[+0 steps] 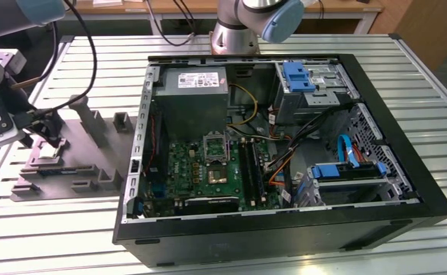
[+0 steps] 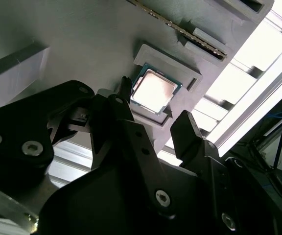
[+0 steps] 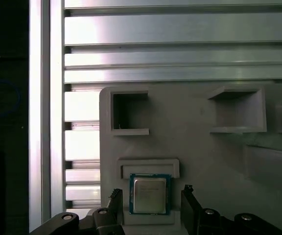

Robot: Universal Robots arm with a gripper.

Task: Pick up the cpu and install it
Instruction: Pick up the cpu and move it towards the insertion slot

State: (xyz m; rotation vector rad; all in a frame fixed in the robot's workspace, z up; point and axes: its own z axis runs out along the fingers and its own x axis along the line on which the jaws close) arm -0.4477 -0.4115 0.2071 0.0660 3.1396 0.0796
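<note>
Open PC case (image 1: pixel 269 243); grey fixture tray (image 1: pixel 82 157) at its 9 o'clock in exterior view. Gripper (image 1: pixel 50 137) low over the tray, jaws spread, nothing pinched. Cpu (image 3: pixel 150 194) lies flat in its tray pocket. It's square, so no long axis, and centred btw the fingers (image 3: pixel 115 198) w/ a gap each side.

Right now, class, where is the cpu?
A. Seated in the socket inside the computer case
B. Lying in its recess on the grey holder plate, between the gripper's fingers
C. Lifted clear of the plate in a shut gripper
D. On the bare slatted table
B. In the first wrist view the cpu lies flat in its recess on the grey holder plate, and the gripper is open, with one finger on each side of the chip.
</note>
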